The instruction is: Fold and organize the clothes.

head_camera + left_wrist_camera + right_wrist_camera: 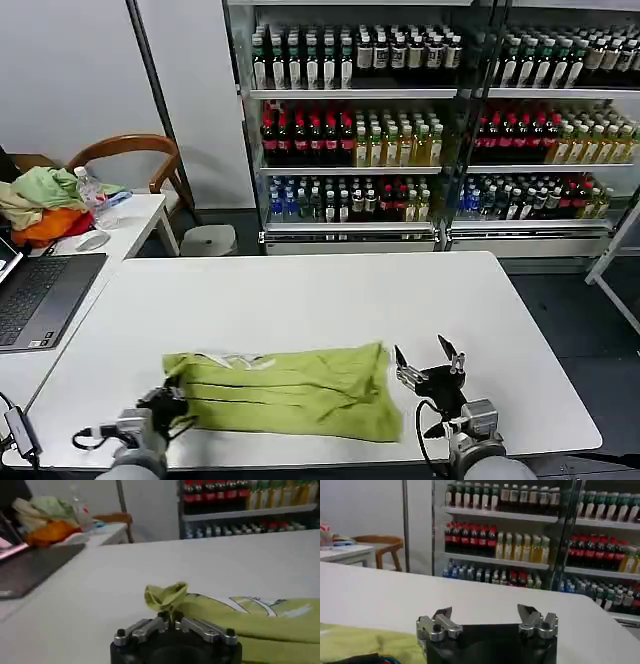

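The left gripper (172,403) has its jaws closed on a bunched fold of the lime T-shirt (290,388), pinching the cloth at the shirt's left end; in the left wrist view that gripper (170,619) shows the pinched fabric standing up in a small crumpled knot just above the jaws, with the T-shirt (260,617) trailing away flat over the counter (200,565). The right gripper (428,370) hovers just beside the shirt's right end with its jaws spread wide and nothing between them; the right wrist view shows this gripper (487,622) above bare counter, a corner of the T-shirt (365,640) lying off to one side.

The shirt lies folded into a long band near the front edge of the white counter (330,300), its white print (235,360) on the far side toward the left end. Beyond the counter's left edge stands a side table (135,225) carrying a laptop (40,295), a heap of garments (40,205) and a water bottle (90,190), with a wooden chair (130,150) behind it. Drink coolers (430,110) full of bottles line the back wall.
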Motion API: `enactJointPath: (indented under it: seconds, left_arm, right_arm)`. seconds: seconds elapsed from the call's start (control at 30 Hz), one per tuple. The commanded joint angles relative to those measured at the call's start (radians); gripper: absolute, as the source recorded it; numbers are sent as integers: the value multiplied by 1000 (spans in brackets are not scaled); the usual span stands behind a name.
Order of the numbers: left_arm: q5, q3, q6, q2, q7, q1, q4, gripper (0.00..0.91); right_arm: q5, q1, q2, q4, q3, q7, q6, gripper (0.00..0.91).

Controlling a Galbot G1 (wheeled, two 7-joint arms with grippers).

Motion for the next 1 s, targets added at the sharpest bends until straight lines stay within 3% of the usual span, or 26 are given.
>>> enactJointPath:
  seconds: [0.03, 0.3, 0.57, 0.77, 1.0]
  left_arm:
    - [83, -328, 86, 66, 52, 33, 32, 30]
    - [127, -360, 85, 95, 78, 54, 3, 40]
    - [132, -64, -13, -9, 131, 29, -182, 40]
    - [145, 146, -59, -53, 213, -7, -194, 40]
    - [160, 263, -84, -72, 282, -27, -158, 50]
  right_arm:
    - [-1, 3, 2, -2, -1, 0, 2, 907]
    - [-7, -4, 21, -17, -9, -1, 17, 907]
    - [-8, -10, 14, -6, 4, 0, 15, 907]
    - [-18, -24, 13, 4, 9, 1, 14, 907]
    - [-17, -37, 14, 2, 30, 2, 15, 907]
